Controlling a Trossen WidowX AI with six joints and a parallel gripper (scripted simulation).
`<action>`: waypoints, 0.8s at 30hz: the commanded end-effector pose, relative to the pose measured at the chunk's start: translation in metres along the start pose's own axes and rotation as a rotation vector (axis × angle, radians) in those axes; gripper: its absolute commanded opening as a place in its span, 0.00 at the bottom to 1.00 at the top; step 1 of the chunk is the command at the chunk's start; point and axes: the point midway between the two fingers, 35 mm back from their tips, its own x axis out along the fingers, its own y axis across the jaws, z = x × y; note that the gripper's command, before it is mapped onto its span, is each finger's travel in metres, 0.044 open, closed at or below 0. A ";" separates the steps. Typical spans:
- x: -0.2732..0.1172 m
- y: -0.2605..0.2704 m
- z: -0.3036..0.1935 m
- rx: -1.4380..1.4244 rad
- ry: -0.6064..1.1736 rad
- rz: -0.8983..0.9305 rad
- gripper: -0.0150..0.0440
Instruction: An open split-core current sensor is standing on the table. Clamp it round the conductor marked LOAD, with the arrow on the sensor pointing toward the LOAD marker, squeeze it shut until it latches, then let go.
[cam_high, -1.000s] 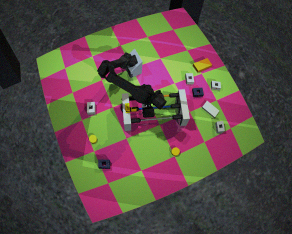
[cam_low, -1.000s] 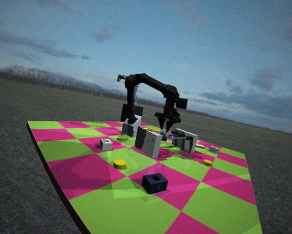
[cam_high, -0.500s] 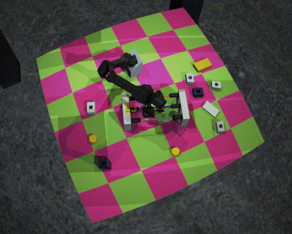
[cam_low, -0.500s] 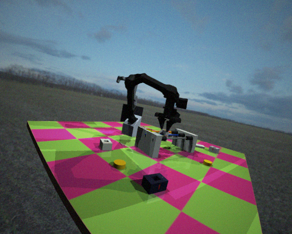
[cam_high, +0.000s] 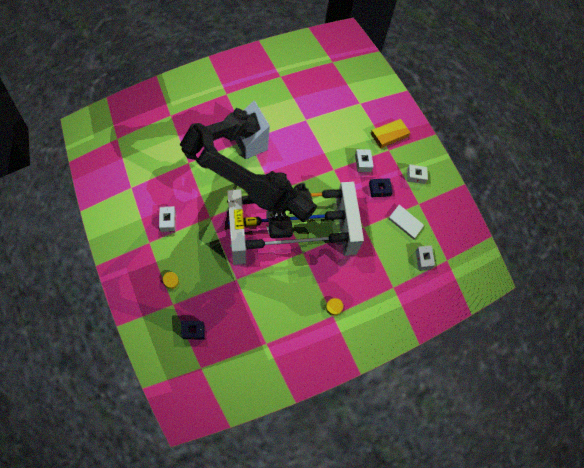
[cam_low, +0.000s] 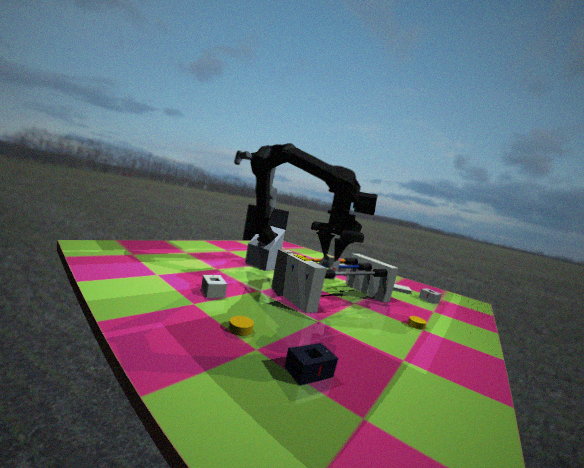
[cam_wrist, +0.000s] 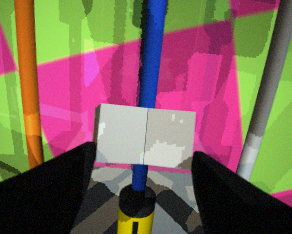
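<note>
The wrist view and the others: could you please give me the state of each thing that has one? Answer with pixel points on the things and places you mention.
tool (cam_low: 332, 262) (cam_wrist: 144, 154): shut on the sensor
sensor (cam_wrist: 147, 135): halves together around the blue conductor; latch cannot be told
blue conductor (cam_high: 314, 217) (cam_wrist: 153, 60): strung between the uprights

From where I sit, this place is outdoors, in a big open field. I can see a wide blue evening sky with gray clouds (cam_low: 205, 67), and a long row of bare brown trees (cam_low: 100, 159) low down where the land meets the sky. Dark, rough, grayish-green ground (cam_high: 520, 380) (cam_low: 35, 210) goes past every edge of the flat pink-and-green checkered tabletop (cam_high: 315, 380) (cam_low: 450, 390) that I can see. Its left edge in the outside view is thick and dark, with the ground just beyond. Past the top right corner in the top view stands a tall black shape (cam_high: 367, 22); I can't tell what it is.
</note>
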 end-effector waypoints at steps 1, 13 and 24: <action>-0.001 0.000 0.001 0.000 -0.002 0.000 0.25; -0.001 0.000 0.001 0.000 -0.002 0.000 0.25; -0.001 0.000 0.001 0.000 -0.002 0.000 0.74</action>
